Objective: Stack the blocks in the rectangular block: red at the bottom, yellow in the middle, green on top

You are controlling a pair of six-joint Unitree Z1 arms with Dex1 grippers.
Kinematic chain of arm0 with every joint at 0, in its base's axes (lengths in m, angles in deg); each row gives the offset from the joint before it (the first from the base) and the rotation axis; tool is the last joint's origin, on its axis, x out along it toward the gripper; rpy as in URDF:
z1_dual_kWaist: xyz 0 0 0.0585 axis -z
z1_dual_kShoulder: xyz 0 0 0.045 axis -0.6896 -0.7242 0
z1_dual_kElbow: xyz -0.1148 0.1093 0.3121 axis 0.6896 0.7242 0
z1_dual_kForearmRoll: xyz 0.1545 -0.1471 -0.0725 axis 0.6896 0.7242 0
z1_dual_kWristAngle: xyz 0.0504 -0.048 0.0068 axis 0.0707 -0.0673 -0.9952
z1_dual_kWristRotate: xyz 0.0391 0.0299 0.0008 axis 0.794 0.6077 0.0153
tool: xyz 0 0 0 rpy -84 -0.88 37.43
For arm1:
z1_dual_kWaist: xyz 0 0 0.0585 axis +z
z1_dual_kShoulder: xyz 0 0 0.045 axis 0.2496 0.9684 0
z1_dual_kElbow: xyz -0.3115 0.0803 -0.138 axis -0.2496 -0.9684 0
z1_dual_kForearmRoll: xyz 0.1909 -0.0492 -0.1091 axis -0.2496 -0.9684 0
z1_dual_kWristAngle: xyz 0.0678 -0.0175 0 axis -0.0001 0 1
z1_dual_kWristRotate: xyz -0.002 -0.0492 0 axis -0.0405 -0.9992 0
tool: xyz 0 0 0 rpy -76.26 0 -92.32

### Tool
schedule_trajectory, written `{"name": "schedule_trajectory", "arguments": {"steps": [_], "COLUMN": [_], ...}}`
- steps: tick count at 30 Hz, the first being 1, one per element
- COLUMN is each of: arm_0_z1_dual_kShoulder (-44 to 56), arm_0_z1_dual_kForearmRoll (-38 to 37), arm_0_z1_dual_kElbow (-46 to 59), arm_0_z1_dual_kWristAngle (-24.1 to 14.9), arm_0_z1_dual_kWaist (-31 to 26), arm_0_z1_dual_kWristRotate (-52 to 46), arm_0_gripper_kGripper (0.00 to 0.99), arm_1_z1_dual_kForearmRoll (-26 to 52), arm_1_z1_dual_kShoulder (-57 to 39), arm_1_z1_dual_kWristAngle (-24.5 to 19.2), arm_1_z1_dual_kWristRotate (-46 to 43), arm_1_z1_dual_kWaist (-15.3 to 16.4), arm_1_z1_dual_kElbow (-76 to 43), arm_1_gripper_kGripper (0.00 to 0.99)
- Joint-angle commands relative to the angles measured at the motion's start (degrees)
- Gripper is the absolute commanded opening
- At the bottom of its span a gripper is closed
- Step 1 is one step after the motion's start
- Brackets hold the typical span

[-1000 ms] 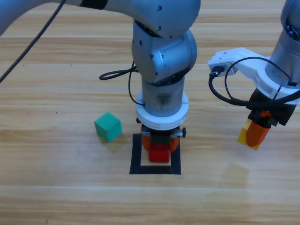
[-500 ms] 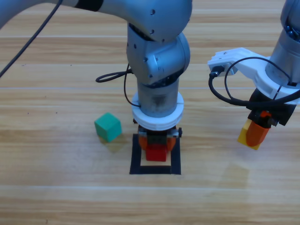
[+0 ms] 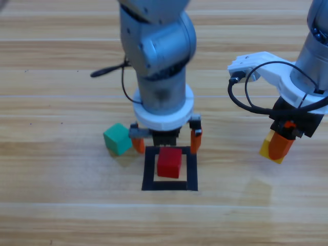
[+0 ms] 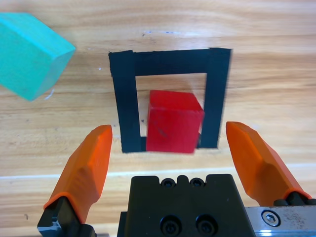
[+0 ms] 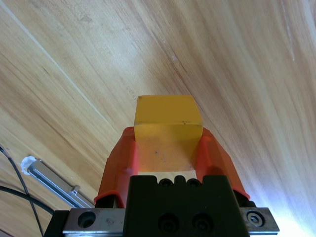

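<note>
The red cube (image 3: 169,162) (image 4: 174,121) rests inside the black tape outline (image 3: 149,169) (image 4: 127,108), free of any jaw. Just behind it my left gripper (image 3: 167,141) (image 4: 170,148) stands open, its orange jaws spread wider than the outline. The teal-green cube (image 3: 118,138) (image 4: 28,54) lies on the wood to the outline's left. At the right of the high view, my right gripper (image 3: 279,146) (image 5: 168,148) is shut on the yellow cube (image 3: 267,145) (image 5: 168,126) and holds it above the table.
A black cable (image 3: 110,72) loops beside the left arm, and another (image 3: 248,100) hangs from the right wrist. Bare wood lies between the outline and the right gripper.
The left gripper has let go of the red cube inside the outline, opened its jaws wide and drawn back and up. The right gripper with the yellow cube has not moved.
</note>
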State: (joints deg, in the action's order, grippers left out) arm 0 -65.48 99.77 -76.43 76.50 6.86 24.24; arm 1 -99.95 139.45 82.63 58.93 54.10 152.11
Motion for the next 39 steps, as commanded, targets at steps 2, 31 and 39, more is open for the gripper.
{"name": "schedule_trajectory", "arguments": {"steps": [2, 31, 39], "arm_0_z1_dual_kShoulder": [10.2, 46.3, 44.3], "arm_0_z1_dual_kForearmRoll": [0.1, -8.8, -8.7], "arm_0_z1_dual_kElbow": [-1.2, 13.7, 13.4], "arm_0_z1_dual_kWristAngle": [-3.3, 7.7, 9.8], "arm_0_z1_dual_kWaist": [-0.8, -22.6, -26.1], "arm_0_z1_dual_kWristRotate": [1.5, 52.6, 56.6], "arm_0_gripper_kGripper": [0.990, 0.990, 0.990], "arm_1_z1_dual_kForearmRoll": [-0.3, -13.4, -20.4], "arm_1_z1_dual_kShoulder": [-0.1, 11.4, 21.6], "arm_1_z1_dual_kWristAngle": [1.0, -6.5, -2.0], "arm_1_z1_dual_kWristRotate": [1.5, 64.1, 68.3], "arm_1_z1_dual_kWaist": [-1.6, 16.5, 17.4], "arm_1_z1_dual_kElbow": [0.2, 27.9, 42.6], "arm_1_gripper_kGripper": [0.000, 0.000, 0.000]}}
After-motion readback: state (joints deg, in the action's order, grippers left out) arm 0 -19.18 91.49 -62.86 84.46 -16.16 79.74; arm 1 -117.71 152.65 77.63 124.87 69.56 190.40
